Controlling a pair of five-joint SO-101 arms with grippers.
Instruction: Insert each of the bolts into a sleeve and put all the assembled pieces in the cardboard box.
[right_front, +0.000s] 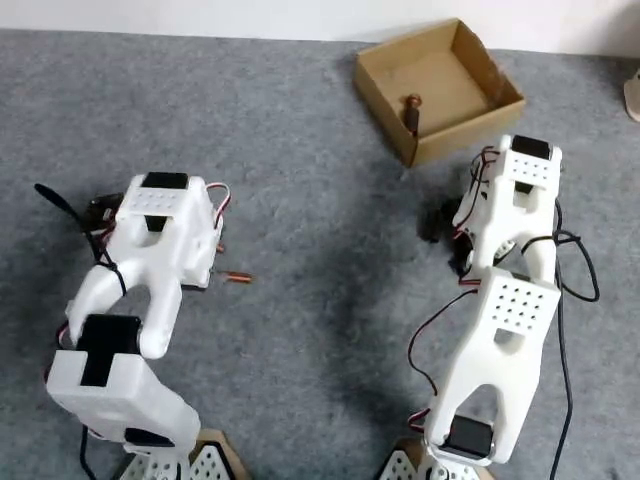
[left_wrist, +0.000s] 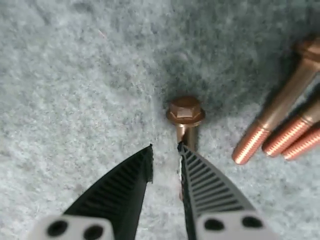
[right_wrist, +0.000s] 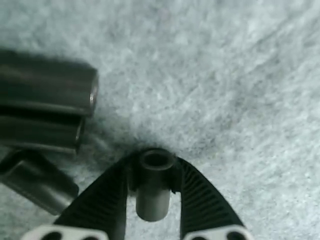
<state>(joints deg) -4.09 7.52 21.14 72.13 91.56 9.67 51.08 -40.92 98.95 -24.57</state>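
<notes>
At left on grey carpet (right_front: 320, 300), left gripper (left_wrist: 165, 153) parted by a narrow gap with nothing clamped, one fingertip over the shank of a copper bolt (left_wrist: 185, 112) with a hex flange head, 3 more bolts (left_wrist: 280, 132) near it. At right, right gripper (right_wrist: 153, 170) closed around 1 black hollow sleeve (right_wrist: 153, 195), beside 3 loose sleeves (right_wrist: 45, 90). Far right, cardboard box (right_front: 381, 104) holding 1 assembled piece (right_front: 411, 110).

assembled piece (right_front: 411, 110) in cardboard box (right_front: 465, 132) | bolt (right_front: 238, 277) on table (right_front: 320, 300), well left
</notes>
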